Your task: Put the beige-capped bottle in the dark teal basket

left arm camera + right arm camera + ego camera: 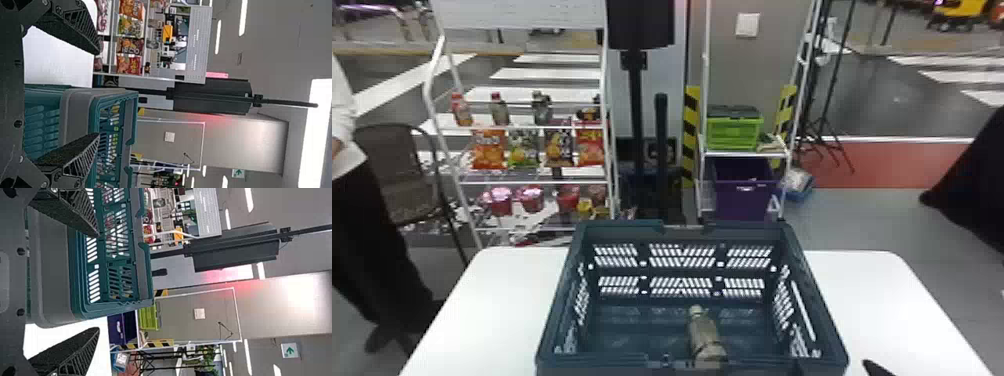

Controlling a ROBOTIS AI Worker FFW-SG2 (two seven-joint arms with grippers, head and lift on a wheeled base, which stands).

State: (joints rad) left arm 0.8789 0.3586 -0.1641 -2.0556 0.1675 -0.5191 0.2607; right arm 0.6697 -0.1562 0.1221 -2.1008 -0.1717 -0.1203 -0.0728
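Beige-capped bottle [706,335]: in the basket, lying on its floor, right of middle; cap end toward the far wall, base close to the near wall.
Dark teal basket [622,229]: upright on the white tabletop [497,300], open side up, bottle inside.
Left gripper [98,94]: open, fingers well apart, gripping nothing; at the basket's left side.
Right gripper [878,369]: open, holding nothing; over the tabletop just right of the basket, a dark tip at the head view's bottom edge.
Left rack [429,95]: behind the table; drinks on the top shelf, snack bags [488,150] in the middle, pink and red cups [499,200] below.
Right rack [747,154]: green crate [734,132] with dark lid above, purple bin [744,200] under it.
Chair [397,185]: brown, beside the left rack.
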